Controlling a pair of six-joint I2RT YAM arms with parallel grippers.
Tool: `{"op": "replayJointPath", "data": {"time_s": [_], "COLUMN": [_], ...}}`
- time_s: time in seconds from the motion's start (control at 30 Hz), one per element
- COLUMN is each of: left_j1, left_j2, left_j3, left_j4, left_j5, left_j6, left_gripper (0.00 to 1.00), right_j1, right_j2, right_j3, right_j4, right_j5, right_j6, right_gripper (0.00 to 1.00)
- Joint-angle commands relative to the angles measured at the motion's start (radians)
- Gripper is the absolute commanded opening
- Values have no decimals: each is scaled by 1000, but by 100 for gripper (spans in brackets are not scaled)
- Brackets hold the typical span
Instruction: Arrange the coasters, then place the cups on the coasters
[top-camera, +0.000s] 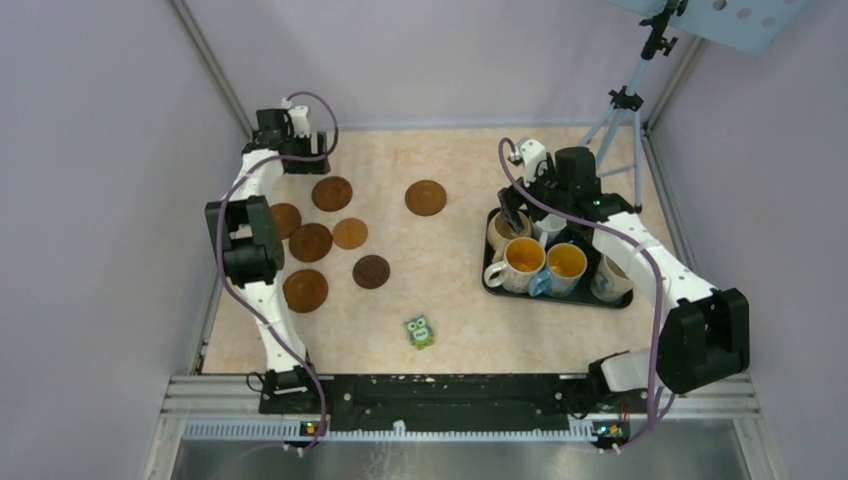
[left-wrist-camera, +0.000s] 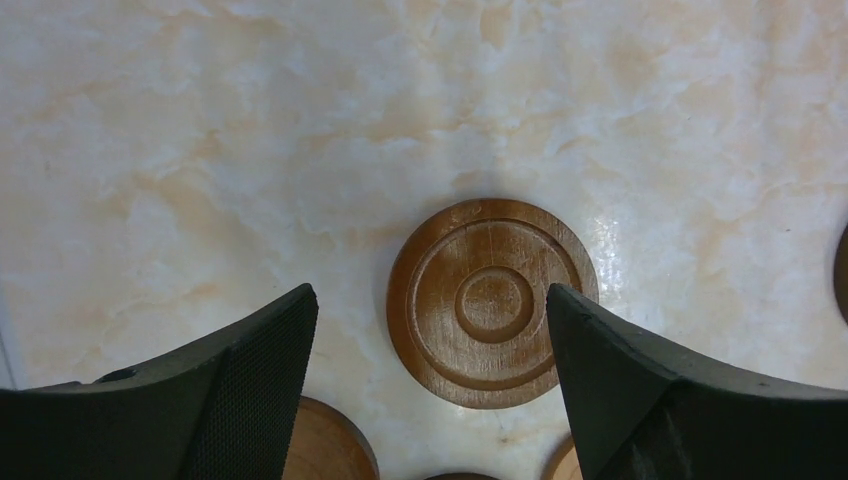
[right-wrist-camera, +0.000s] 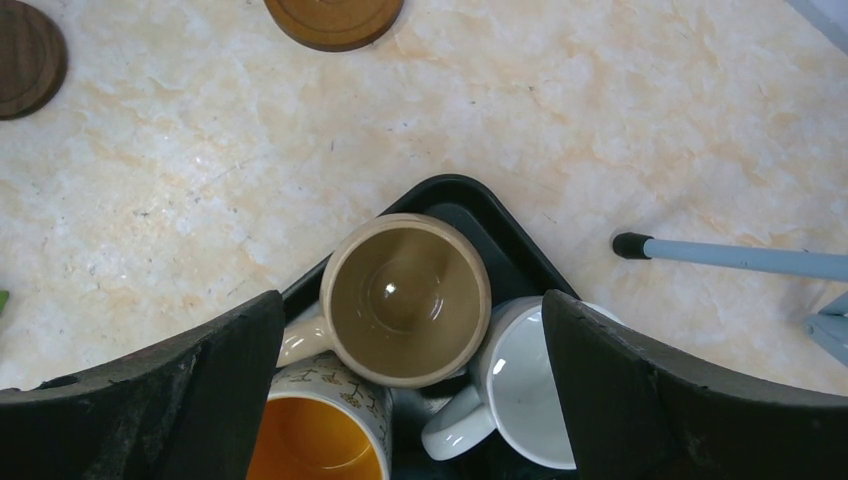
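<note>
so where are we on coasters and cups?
Done: little to show. The coasters lie loosely clustered on the left of the table, with a lone coaster apart mid-table. In hand: nothing held. The left hand hangs open over a ringed coaster, and the right hand is open over the beige cup in the black tray. Left: spacing the coasters, then all the cups; none is on a coaster yet.

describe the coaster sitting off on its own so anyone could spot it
Find the black tray on the right of the table. Just left of its far end lies one brown coaster. It is alone; the other coasters cluster at far left.
</note>
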Motion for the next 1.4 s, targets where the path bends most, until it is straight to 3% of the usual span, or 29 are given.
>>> {"op": "replayJointPath", "data": {"time_s": [0.0, 0.43, 0.87, 1.37], "left_j1": [-14, -9, -20, -126], "left_j2": [48, 114, 83, 58], "left_j3": [-15, -48, -133, -208], "left_j4": [27, 61, 51, 85], "left_j5": [-1, -25, 100, 87], "left_j6": [54, 104, 113, 65], "left_gripper": [88, 74, 53, 51], "right_j1": [-8, -8, -7, -8], "right_j2": [-34, -24, -24, -26], "right_j3": [0, 0, 0, 1], "right_j4": [31, 30, 28, 28], "right_j5": [-19, -16, -14, -17], "right_j6": [-3, -6, -6, -8], "right_gripper": [99, 99, 99, 99]}}
